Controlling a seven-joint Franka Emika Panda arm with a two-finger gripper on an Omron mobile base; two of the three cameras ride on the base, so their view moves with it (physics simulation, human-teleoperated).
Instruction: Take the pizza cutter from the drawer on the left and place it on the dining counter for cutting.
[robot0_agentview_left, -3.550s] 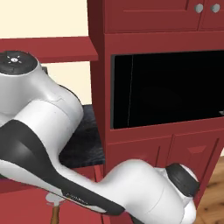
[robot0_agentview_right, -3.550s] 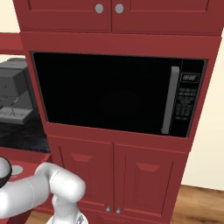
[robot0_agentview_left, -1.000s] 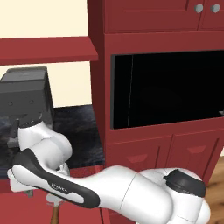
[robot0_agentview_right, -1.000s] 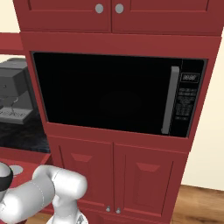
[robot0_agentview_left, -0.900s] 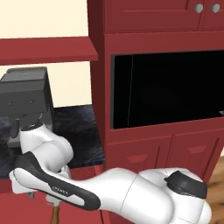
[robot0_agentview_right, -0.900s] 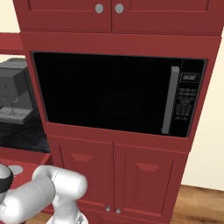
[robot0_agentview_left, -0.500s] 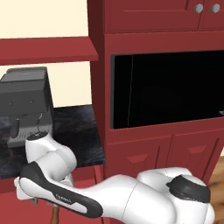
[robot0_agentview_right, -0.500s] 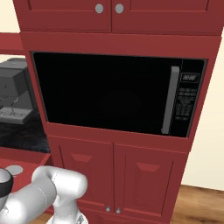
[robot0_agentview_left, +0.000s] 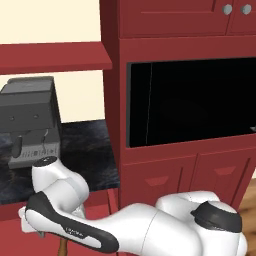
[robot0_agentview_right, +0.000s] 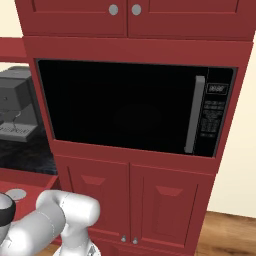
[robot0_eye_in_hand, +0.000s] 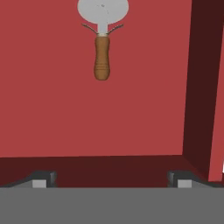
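At the top centre of the hand view lies the pizza cutter, flat on the red floor of the open drawer, its round grey wheel toward the upper edge of the frame and its brown wooden handle pointing down the frame. The gripper sits at the bottom of that view with its two dark fingertips spread as wide apart as they go (nothing lies between them), and the cutter is well apart from them, higher in the frame. A darker red drawer wall runs down the right side of the frame. In the left base view the white arm bends low across the bottom, and a grey coffee machine stands on a black top at the left. In the right base view a black microwave sits in the red cabinet.
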